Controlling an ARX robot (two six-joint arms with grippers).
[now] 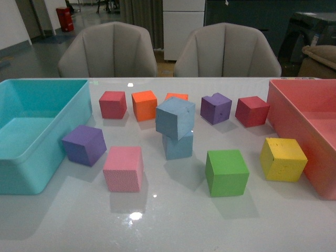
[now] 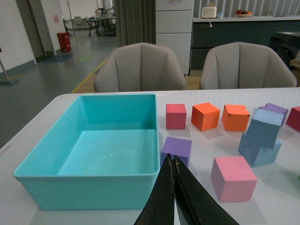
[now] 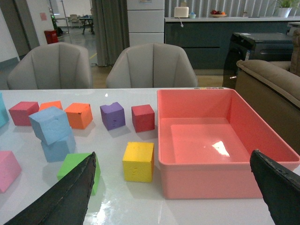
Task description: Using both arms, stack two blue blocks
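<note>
Left gripper [image 2: 174, 187] raised above the surface, jaws pressed together, nothing between them. Right gripper [image 3: 178, 197] also raised, jaws spread wide apart, holding nothing. Neither arm visible in the front view.

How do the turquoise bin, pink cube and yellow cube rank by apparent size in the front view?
1. Turquoise bin, clearly largest.
2. Pink cube and yellow cube: they look alike, so no ranking between them.

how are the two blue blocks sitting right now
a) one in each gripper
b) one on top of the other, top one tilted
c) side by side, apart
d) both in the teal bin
b: the upper blue block rests skewed on the lower blue block, on the table, no gripper touching them.
</note>
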